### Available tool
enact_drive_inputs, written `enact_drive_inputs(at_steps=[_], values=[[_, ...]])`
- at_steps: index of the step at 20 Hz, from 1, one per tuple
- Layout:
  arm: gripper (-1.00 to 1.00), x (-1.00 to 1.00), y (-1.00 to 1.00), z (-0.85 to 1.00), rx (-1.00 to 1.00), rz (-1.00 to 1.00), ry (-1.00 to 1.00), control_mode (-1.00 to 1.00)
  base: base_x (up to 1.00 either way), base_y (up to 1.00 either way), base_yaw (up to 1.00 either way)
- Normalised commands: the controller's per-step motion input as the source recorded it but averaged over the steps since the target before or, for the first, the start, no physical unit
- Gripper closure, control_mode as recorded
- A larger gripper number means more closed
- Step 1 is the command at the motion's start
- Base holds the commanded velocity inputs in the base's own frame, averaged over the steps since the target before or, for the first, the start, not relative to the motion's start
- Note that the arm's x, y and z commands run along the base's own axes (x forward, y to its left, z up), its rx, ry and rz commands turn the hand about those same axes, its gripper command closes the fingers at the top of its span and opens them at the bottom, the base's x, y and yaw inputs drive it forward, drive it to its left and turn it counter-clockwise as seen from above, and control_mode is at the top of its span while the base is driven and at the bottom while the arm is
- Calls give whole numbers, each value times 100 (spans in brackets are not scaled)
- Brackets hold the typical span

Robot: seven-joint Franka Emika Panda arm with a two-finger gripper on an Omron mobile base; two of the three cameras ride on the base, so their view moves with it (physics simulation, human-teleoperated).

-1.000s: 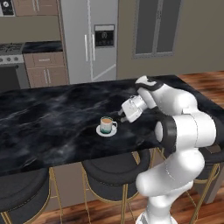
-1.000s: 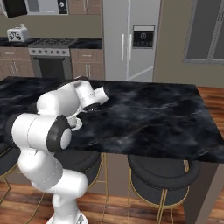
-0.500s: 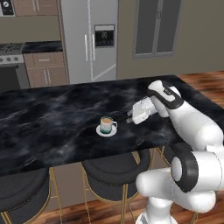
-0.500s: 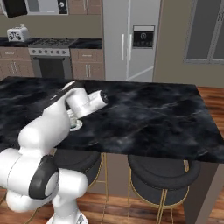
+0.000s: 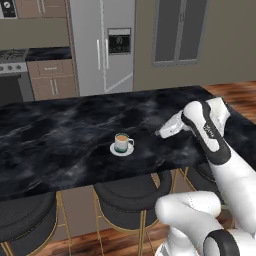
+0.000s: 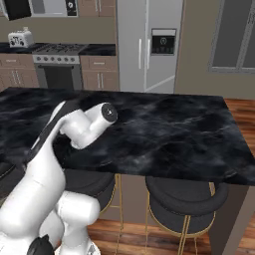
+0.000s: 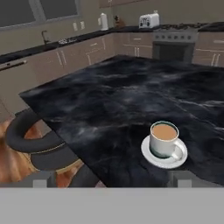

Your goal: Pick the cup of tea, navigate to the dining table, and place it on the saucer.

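Item one: the small white cup of tea with a teal-green band (image 5: pixel 121 143), side handle and light brown liquid, upright and centred on the small flat round white saucer (image 5: pixel 121 150), whose rim shows all round the cup's foot. Item two: the long dining table with a glossy black marble top veined white (image 5: pixel 60 140), carrying cup and saucer near its front edge, toward my side of the slab. Item three: my two-finger gripper (image 5: pixel 159 133), hanging low over the tabletop just beside the saucer, apart from the cup and touching neither; my jaws stand at their widest with nothing between them. In the hand view the cup (image 7: pixel 164 139) and saucer (image 7: pixel 164 154) sit ahead of my fingers, handle turned toward the lower right of that view. Item four: round dark stools on gold legs (image 5: pixel 131 199), tucked beneath the table's front edge, a further stool (image 6: pixel 185 196) visible in the right base view. Item five: a tall stainless-steel refrigerator with a dark dispenser panel (image 5: pixel 102 47), standing against the far wall beyond the table. Item six: a steel range with an oven door (image 6: pixel 59 69) between light brown wooden cabinets, and a white toaster (image 6: pixel 21 38) on the black counter beside it.
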Motion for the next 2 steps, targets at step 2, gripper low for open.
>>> enact_drive_inputs(at_steps=[2], values=[[-100,-51,-50,62,-5,-30,0,-100,0,0,0]])
